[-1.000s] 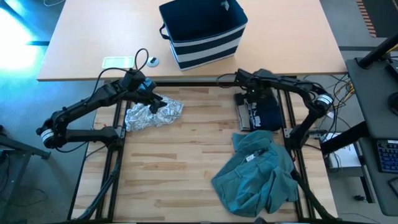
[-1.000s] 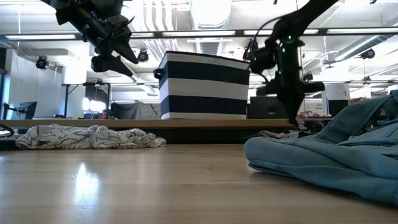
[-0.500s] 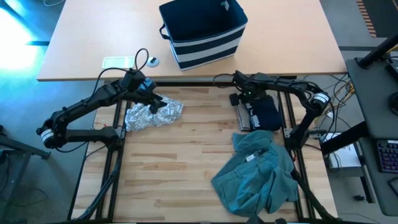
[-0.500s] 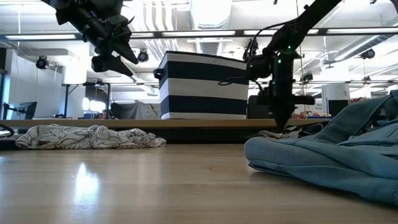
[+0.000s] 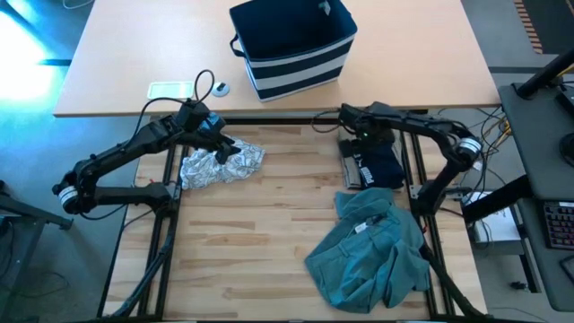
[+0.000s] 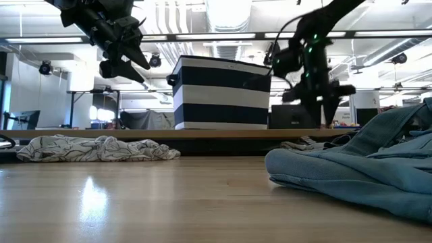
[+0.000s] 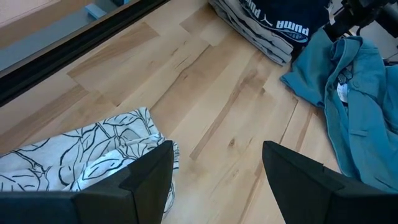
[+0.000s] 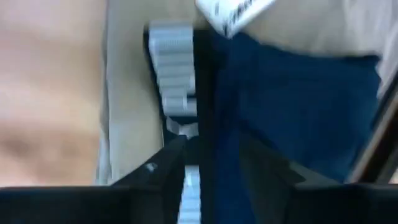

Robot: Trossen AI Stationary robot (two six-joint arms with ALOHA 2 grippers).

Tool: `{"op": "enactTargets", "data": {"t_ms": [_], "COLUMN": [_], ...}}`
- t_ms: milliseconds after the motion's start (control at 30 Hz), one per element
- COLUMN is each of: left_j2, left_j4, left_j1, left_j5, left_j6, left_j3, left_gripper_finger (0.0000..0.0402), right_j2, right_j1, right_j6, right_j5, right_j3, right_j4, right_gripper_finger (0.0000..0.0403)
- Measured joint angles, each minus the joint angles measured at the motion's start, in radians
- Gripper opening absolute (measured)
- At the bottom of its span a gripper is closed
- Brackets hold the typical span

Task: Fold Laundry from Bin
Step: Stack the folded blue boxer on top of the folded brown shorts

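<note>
A folded dark navy garment with white print (image 5: 375, 166) lies flat at the table's far right, also seen in the left wrist view (image 7: 273, 25). My right gripper (image 5: 363, 136) hangs just above its far end, fingers pointing down and open (image 6: 326, 111), touching nothing. A crumpled grey-white patterned garment (image 5: 215, 166) lies at the far left. My left gripper (image 5: 226, 148) hovers over it, open and empty (image 7: 217, 155). A large teal-green garment (image 5: 372, 256) lies rumpled at the near right. The navy striped bin (image 5: 296, 67) stands on the tan table beyond.
Black frame rails (image 5: 269, 121) run along the table's far edge and sides. A flat white pad and a small round object (image 5: 220, 88) lie on the tan table near the bin. Bare wood (image 5: 251, 233) spreads between the garments at the middle and near left.
My right gripper dipped toward the table's left over the navy garment, then came back toward the right and rose, and its fingers have opened. The navy garment stays flat on the table.
</note>
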Motion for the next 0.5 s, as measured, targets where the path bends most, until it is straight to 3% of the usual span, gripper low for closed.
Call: {"op": "enactTargets", "data": {"t_ms": [133, 267, 500], "left_j2": [0.000, 0.001, 0.001], "left_j4": [0.000, 0.001, 0.001], "left_j1": [0.000, 0.000, 0.000], "left_j5": [0.000, -0.023, -0.026], "left_j6": [0.000, 0.001, 0.004], "left_j3": [0.000, 0.000, 0.000], "left_gripper_finger": [0.0230, 0.0230, 0.0230], "right_j2": [-0.090, -0.157, -0.150], "right_j1": [0.059, 0.117, 0.217], "right_j6": [0.009, 0.082, 0.230], "right_j5": [-0.061, -0.065, -0.136], "right_j3": [-0.024, -0.109, -0.305], "right_j4": [-0.059, -0.067, -0.005], "right_gripper_finger": [0.0174, 0.0182, 0.0182]}}
